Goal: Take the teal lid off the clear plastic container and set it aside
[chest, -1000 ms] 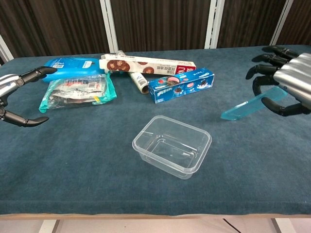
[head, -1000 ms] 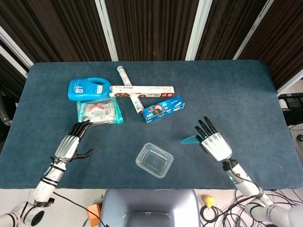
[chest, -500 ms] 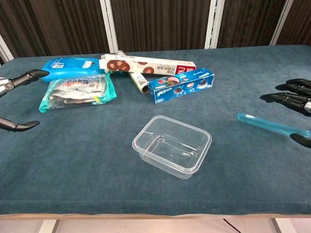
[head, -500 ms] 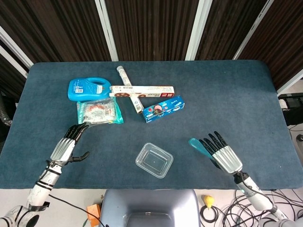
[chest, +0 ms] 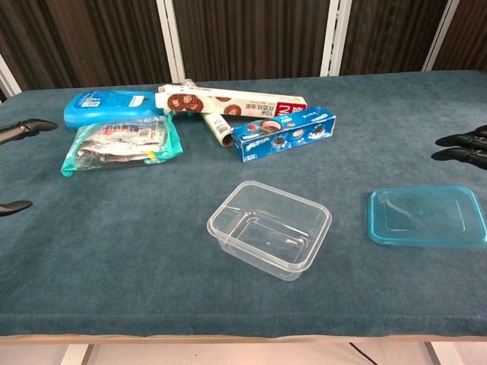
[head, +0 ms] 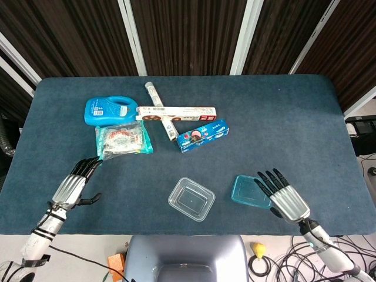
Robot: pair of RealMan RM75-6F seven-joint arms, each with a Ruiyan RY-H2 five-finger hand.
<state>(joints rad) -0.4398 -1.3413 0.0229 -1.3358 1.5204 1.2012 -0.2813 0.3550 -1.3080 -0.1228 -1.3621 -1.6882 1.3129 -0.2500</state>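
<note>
The teal lid (head: 250, 190) lies flat on the blue surface (head: 282, 117), just in front of the right hand (head: 285, 197), toward the robot's left of it. The fingertips (head: 262, 180) reach over the lid's near edge in the head view; whether they touch it can't be told. In the chest view the right hand's fingertips (chest: 455, 147) sit beyond the lid w/ a gap, spread, holding nothing.

The lid's long side runs roughly across the right hand's reach. The clear container (head: 191, 199) stands open and uncovered further to the left of that hand, apart from the lid, approx. midway between both hands.

The left hand (head: 71, 187) hovers well away on the far side, fingers loosely apart, empty. The right hand is much the nearer to the lid.

Judging by the layout, the lid is off and set aside; any further move is likely just the right hand pulling clear.
</note>
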